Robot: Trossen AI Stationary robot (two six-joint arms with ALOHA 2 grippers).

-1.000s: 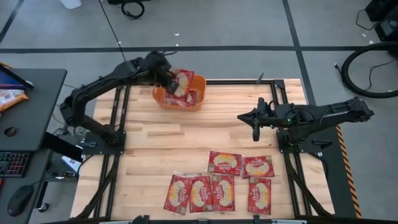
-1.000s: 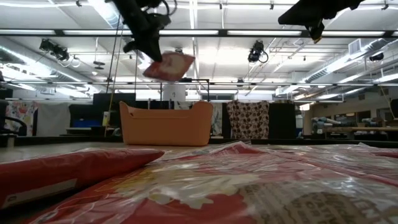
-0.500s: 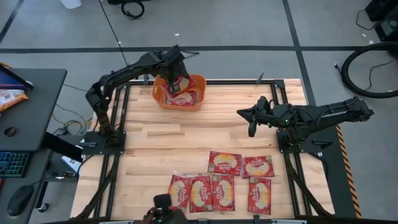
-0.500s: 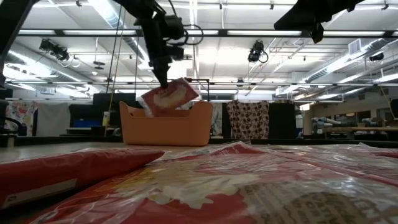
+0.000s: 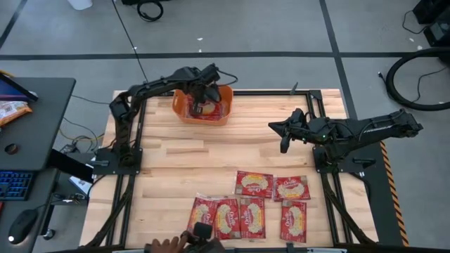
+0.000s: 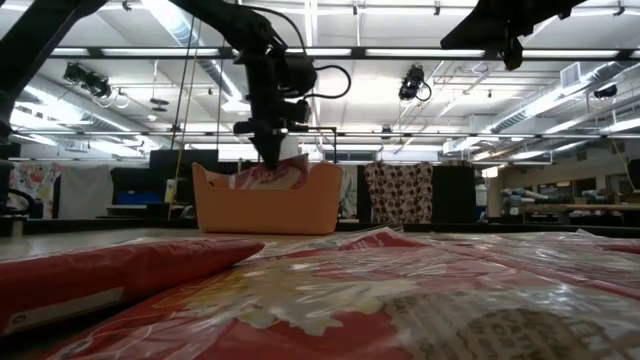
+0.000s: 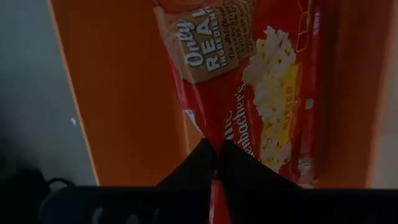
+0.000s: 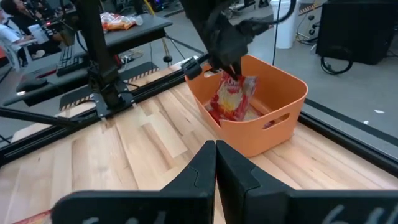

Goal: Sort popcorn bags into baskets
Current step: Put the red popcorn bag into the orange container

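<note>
The left end effector (image 5: 202, 98) is down inside the orange basket (image 5: 184, 113) at the far side of the surface. Its fingers are pinched shut on the top edge of a popcorn bag (image 8: 231, 98), which hangs below it, standing up in the basket. At least one more bag seems to lie under it.

The bag looks light, thin and crinkly, and its shiny wrap may slip. An edge looks like the best place to pinch it.

Six more popcorn bags (image 5: 254, 184) lie flat at the near side. The right end effector (image 5: 285, 137) waits above the surface on the right, closed and holding nothing.
</note>
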